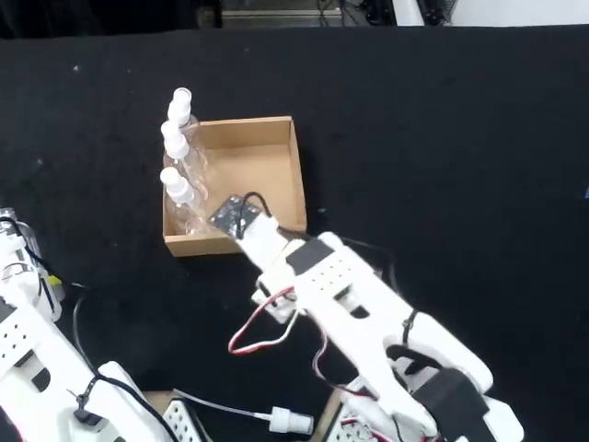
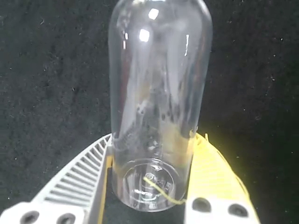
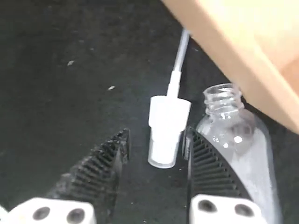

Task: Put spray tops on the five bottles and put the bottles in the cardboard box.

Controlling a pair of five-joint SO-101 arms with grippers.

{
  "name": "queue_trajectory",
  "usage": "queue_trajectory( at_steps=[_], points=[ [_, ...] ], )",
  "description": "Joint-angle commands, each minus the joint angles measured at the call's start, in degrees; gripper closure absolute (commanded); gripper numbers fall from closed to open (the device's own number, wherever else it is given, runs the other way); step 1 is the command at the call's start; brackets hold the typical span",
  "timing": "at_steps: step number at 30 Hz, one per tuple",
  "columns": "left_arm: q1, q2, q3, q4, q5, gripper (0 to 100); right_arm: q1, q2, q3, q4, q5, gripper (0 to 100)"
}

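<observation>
While the cardboard box (image 1: pixel 299 175) holds three capped bottles (image 1: pixel 179 157), left gripper (image 2: pixel 152 156) clamps a fourth bottle (image 2: pixel 159 84), neck unseen; right gripper (image 3: pixel 157 140) gapes round one spray top (image 3: pixel 167 126), apparently untouched, by a fifth bottle (image 3: pixel 233 135).

Three capped clear bottles (image 1: pixel 177 145) upright along one wall of open cardboard box (image 1: pixel 298 175); outside, loose spray top (image 3: pixel 167 133) beside uncapped bottle (image 3: pixel 233 135).
</observation>
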Motion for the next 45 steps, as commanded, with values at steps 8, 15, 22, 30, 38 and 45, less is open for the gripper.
queue_trajectory(
  at_steps=[8,15,22,30,38,45],
  points=[
    [2.6,-0.2,-3.0,-1.1,0.5,91,1.9,2.9,0.3,-5.5,-5.9,82.9],
    [2.5,-0.2,-2.9,-1.1,0.5,91,1.9,6.2,0.7,-6.3,-6.0,82.9],
    [2.4,-0.2,-2.9,-1.1,0.4,91,1.9,7.9,0.8,-6.6,-5.7,91.0],
    [2.2,-0.3,-3.0,-1.0,0.4,91,2.2,5.1,4.0,-6.1,-5.5,97.4],
    [2.8,-0.3,-3.6,-1.0,0.5,91,5.4,-8.1,4.7,11.3,14.8,97.4],
    [4.6,-0.3,-3.6,-1.1,0.5,91,22.9,-14.2,-1.1,27.2,39.1,97.4]
  ],
)
